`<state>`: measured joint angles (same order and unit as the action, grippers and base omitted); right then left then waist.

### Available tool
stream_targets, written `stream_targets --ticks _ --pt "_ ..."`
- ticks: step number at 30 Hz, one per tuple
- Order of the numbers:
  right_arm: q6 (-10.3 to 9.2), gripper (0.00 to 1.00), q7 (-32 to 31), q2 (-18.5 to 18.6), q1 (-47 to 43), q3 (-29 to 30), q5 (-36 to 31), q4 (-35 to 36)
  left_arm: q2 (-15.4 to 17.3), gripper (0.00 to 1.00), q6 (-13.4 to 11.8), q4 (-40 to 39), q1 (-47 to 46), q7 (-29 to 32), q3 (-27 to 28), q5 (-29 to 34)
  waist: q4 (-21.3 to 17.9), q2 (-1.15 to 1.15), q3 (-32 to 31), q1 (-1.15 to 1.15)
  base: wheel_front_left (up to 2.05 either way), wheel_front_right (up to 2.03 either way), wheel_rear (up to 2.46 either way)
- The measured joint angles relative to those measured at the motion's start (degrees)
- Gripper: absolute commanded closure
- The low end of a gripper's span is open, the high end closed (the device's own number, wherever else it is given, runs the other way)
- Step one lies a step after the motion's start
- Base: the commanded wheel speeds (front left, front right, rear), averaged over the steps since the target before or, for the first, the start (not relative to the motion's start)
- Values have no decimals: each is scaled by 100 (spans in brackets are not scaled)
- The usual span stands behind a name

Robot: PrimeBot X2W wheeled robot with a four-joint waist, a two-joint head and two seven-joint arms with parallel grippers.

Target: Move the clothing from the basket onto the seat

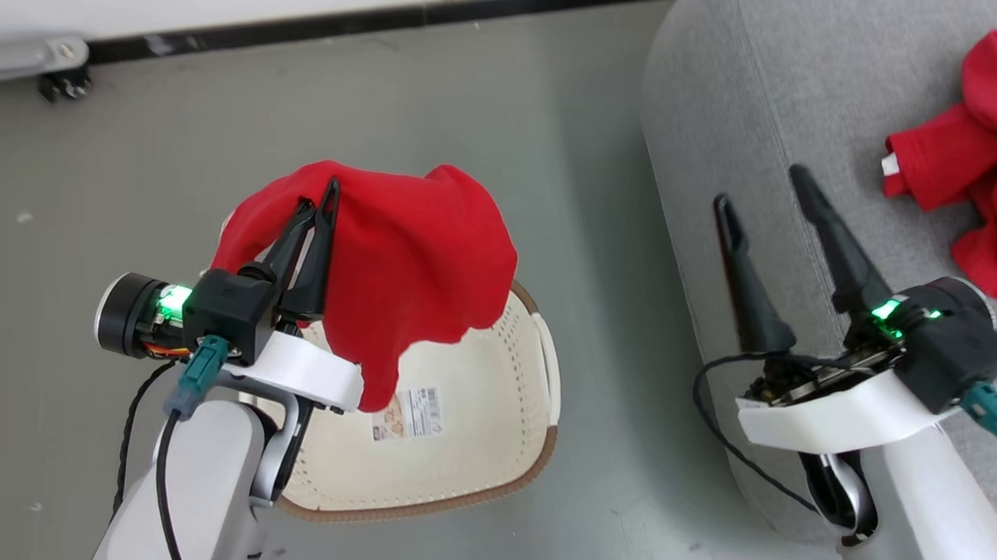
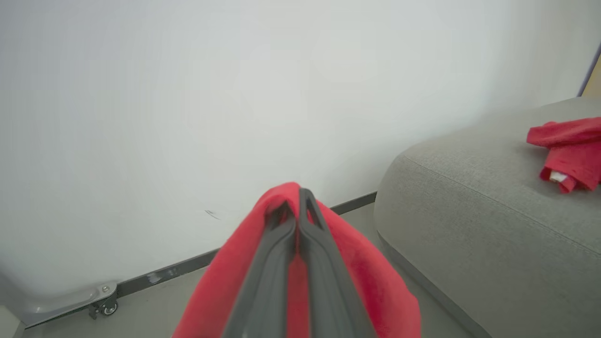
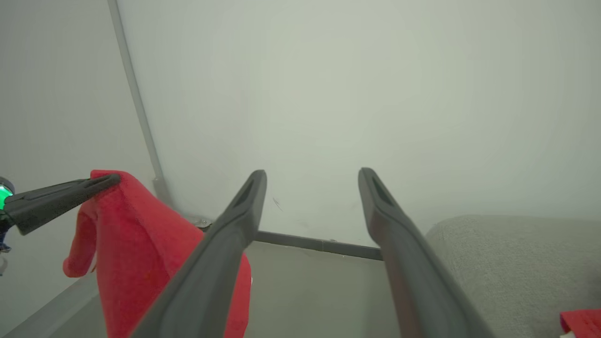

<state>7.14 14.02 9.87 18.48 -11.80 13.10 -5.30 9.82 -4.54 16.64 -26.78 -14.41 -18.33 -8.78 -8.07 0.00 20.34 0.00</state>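
**Red garment held over the basket, another on the seat**

The left gripper (image 1: 319, 197) has its fingers (image 2: 324, 263) pressed together on a fold of a red garment (image 1: 417, 244), which drapes over the fingertips and hangs down above the basket (image 1: 542, 464). The basket stands on the grey floor (image 1: 472, 88) just left of the seat (image 1: 720, 97), with a barcode label (image 1: 408, 414) showing on its inner bottom. The cloth's lowest tip seems to hang clear of the basket, though the head view does not settle it. The right gripper (image 1: 759, 187) hovers over the seat's rounded edge, its fingers (image 3: 408, 263) spread wide with nothing between them. A second red garment (image 1: 983, 164) lies crumpled on the seat cushion, well apart from the basket.
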Motion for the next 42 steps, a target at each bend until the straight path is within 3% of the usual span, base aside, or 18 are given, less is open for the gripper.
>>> stream_targets --ticks 8,30,42 --pt "0 0 -230 382 -4 -545 0 -132 25 100 12 -320 118 -3 -113 48 184 0 -408 0 0 0 0" --pt "0 0 -1112 1393 -86 -2236 475 -194 191 100 547 -818 215 2 -703 249 522 0 -1402 0 0 0 0" --pt "0 0 -1361 1681 -61 -2816 728 -47 120 100 714 -1084 309 214 -916 248 645 0 -1858 0 0 0 0"
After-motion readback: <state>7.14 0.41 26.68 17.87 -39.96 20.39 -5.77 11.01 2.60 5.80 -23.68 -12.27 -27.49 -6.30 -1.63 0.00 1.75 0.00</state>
